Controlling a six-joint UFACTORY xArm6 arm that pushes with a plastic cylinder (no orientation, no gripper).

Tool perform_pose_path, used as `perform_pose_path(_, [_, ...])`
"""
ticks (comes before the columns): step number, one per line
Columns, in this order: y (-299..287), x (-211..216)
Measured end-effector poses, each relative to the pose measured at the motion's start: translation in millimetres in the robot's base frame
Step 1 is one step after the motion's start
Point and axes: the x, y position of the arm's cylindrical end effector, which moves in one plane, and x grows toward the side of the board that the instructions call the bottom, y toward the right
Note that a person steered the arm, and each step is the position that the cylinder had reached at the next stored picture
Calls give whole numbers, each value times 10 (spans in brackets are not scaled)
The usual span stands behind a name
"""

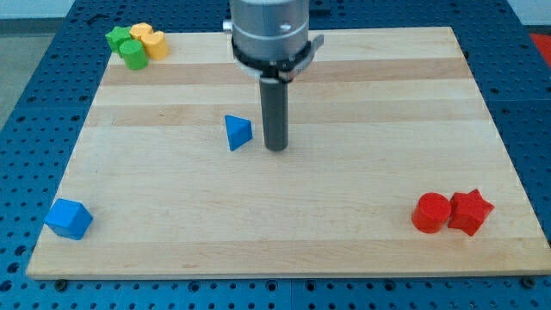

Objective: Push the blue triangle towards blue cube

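The blue triangle lies on the wooden board, left of centre. The blue cube sits near the board's bottom-left corner, far down and left of the triangle. My tip rests on the board just right of the blue triangle, a small gap apart from it. The dark rod rises from it to the grey arm body at the view's top.
A green star, a green cylinder, and two yellow blocks cluster at the top-left corner. A red cylinder and a red star sit together at the bottom right. The board's edge borders blue pegboard.
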Motion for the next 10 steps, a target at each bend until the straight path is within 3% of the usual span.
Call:
perform_pose_path(1, [-140, -258])
perform_pose_path(2, [-561, -149])
perform_pose_path(4, [-1495, 439])
perform_pose_path(5, [-1587, 376])
perform_pose_path(6, [-1302, 210])
perform_pose_path(8, [-707, 380])
perform_pose_path(10, [-1118, 629])
